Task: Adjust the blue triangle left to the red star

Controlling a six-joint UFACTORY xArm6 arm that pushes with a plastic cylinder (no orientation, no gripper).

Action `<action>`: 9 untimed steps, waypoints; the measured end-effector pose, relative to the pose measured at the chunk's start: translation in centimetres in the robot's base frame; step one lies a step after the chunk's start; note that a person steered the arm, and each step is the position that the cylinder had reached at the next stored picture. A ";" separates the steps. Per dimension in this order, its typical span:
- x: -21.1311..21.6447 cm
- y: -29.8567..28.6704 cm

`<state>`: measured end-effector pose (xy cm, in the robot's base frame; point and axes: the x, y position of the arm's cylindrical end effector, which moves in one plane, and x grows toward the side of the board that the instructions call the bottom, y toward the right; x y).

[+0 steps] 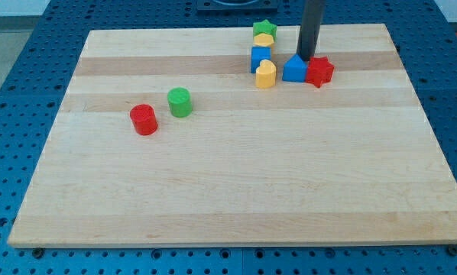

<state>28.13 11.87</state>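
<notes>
The blue triangle point(293, 69) sits near the view's top of the worktop point(236, 183), touching the red star point(319, 72) on that star's left, so the wanted arrangement looks nearly or already made and only a small nudge seems left. My tip point(304, 59) rests just behind the blue triangle, toward the view's top, about at the seam between it and the red star; there is no pincer on this arm, only the rod, so nothing can be open or closed. The main risk, as I judge it, is that a push from here toward the view's bottom would catch both pieces at once and wedge them apart or spin the star. A push toward the view's left would drive the triangle into the yellow block point(266, 75) just beside it, and behind that stand the blue cube point(260, 57), another yellow block point(264, 40) and the green star point(264, 30) in a tight column. The top edge is close, so there is little room behind. Open room lies toward the view's bottom and right; the red cylinder point(144, 120) and green cylinder point(179, 101) are well apart at the left.
</notes>
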 end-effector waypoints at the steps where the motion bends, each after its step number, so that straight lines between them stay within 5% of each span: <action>1: 0.1 -0.6; 9: 1.3 -0.8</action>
<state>29.45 11.03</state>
